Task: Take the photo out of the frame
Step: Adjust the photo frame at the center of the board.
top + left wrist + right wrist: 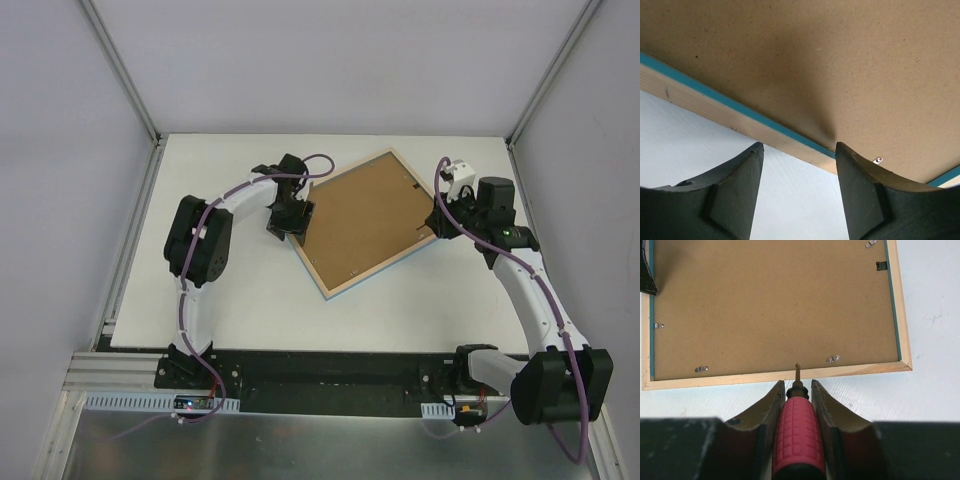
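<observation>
The frame [384,267] lies face-down mid-worktop [250,310], centre of the top view; with our right hand [797,382] gripping the screwdriver [797,435], we should lever the nearest clip [832,359] aside while our open left hand [799,147] steadies the left rim.

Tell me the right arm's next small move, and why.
Probably nudge the tip of the screwdriver held in the right gripper over to the nearest clip and swing it aside. The frame lies face down, its clips overlap the backing board, and the tip sits at the wooden rim, just short of that clip.
</observation>
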Action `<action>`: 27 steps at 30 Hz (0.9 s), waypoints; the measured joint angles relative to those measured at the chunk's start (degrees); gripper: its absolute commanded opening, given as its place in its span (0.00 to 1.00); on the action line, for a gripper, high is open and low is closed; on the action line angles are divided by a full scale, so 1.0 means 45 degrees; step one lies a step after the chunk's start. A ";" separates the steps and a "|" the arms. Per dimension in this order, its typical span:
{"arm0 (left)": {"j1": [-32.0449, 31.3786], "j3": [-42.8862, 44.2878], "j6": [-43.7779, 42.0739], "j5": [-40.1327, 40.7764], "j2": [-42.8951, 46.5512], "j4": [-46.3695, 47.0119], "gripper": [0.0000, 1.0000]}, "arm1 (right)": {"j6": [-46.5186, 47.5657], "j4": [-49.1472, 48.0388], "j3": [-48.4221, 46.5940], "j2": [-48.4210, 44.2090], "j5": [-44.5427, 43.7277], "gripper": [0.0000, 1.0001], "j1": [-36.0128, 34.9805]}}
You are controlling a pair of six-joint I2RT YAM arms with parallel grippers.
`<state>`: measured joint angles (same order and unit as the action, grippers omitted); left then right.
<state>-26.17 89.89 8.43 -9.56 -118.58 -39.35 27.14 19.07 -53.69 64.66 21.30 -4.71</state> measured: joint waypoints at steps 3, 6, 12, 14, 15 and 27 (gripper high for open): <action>0.0000 0.0092 0.0039 -0.0097 -0.0073 0.0029 0.48 | -0.0010 0.0000 0.0005 0.0000 0.0044 0.01 0.0005; 0.0000 0.0092 0.0044 -0.0112 -0.0083 0.0005 0.42 | -0.0019 0.0000 0.0005 0.0000 0.0053 0.01 0.0005; 0.0010 0.0092 0.0078 -0.0107 -0.0083 0.0000 0.39 | -0.0024 0.0000 0.0005 0.0000 0.0131 0.01 0.0005; 0.0010 0.0092 0.0024 -0.0102 -0.0083 -0.0005 0.38 | -0.0024 0.0000 0.0005 0.0000 0.0141 0.01 0.0005; 0.0010 0.0092 -0.0019 -0.0092 -0.0083 0.0000 0.39 | -0.0024 0.0000 0.0005 0.0000 0.0141 0.01 0.0005; 0.0811 0.0209 -0.1637 0.0816 -0.0078 0.0092 0.39 | -0.0024 0.0000 0.0005 0.0000 0.0165 0.01 0.0005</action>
<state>-22.52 90.83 1.06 -5.89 -118.93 -38.94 27.03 19.07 -53.67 64.66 22.04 -4.69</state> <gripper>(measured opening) 0.389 0.278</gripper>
